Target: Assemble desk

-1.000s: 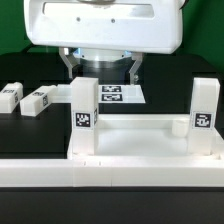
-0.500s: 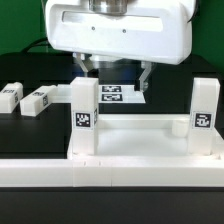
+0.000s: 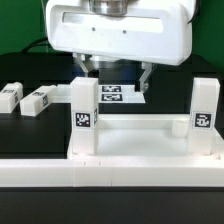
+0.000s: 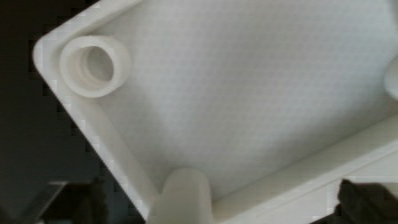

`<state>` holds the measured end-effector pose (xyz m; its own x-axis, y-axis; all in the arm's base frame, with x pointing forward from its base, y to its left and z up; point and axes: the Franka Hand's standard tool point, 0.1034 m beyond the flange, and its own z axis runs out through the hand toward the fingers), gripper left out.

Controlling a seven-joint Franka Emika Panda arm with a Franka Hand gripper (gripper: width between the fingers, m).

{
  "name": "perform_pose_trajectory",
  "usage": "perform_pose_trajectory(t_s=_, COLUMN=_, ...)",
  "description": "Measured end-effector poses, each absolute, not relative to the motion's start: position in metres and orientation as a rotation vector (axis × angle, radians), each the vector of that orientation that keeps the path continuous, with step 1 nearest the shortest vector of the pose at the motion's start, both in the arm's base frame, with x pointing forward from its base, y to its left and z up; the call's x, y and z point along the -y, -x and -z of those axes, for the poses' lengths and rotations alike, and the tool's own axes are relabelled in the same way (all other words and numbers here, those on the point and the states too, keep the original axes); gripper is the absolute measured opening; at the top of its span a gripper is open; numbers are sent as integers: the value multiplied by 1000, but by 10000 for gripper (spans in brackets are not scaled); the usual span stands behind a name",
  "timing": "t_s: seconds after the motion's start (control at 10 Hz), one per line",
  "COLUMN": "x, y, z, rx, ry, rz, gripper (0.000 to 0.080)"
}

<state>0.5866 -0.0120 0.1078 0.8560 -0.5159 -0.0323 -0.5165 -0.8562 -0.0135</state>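
- Change: against the view one second back, the arm's white housing has shifted toward the exterior view's right and sits lower. Over the last half second nothing visible has moved.
- Tool [image 3: 116,72]: the jaws stand spread wide with nothing between them. In the exterior view it hangs behind the desk panel, above the marker board [image 3: 112,96].
- Desk panel [image 3: 140,140]: it lies flat on the black worktop [image 3: 40,135], its near side against the border rail [image 3: 60,175]. The wrist view looks closely onto its recessed face and one empty corner socket [image 4: 93,66].
- Meaning: the arm appears to have settled over an unfilled corner with an empty tool. The assembly looks about half done, and a leg must be fetched before that socket can be filled.
- Count, panel: one.
- Count, upright legs: two, at the exterior view's left [image 3: 83,118] and right [image 3: 205,118]. Whether they are fully seated cannot be told.
- Count, loose legs: two, lying side by side [image 3: 10,96] [image 3: 38,101] at the exterior view's left, well apart from the panel.
- Count, other: one marker board, one border rail.
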Motion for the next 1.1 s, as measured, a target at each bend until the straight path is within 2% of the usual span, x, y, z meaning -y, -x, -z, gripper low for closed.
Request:
perform_pose_trajectory(t_s=0.2, x=12, y=-586, z=-107, rx=-837, ry=3005, rz=-44, gripper=649)
perform_pose_trajectory(t_s=0.4, x=5, y=-574, z=-108, rx=-952, ry=2970, rz=-67, gripper=649)
perform_pose_trajectory(t_s=0.7, x=5, y=-576, z=-106, rx=-990, ry=2956, rz=-68, gripper=649)
perform_pose_trajectory(t_s=1.1, x=-1, y=-576, z=-105, rx=-1385, ry=2775, rz=-86, gripper=649)
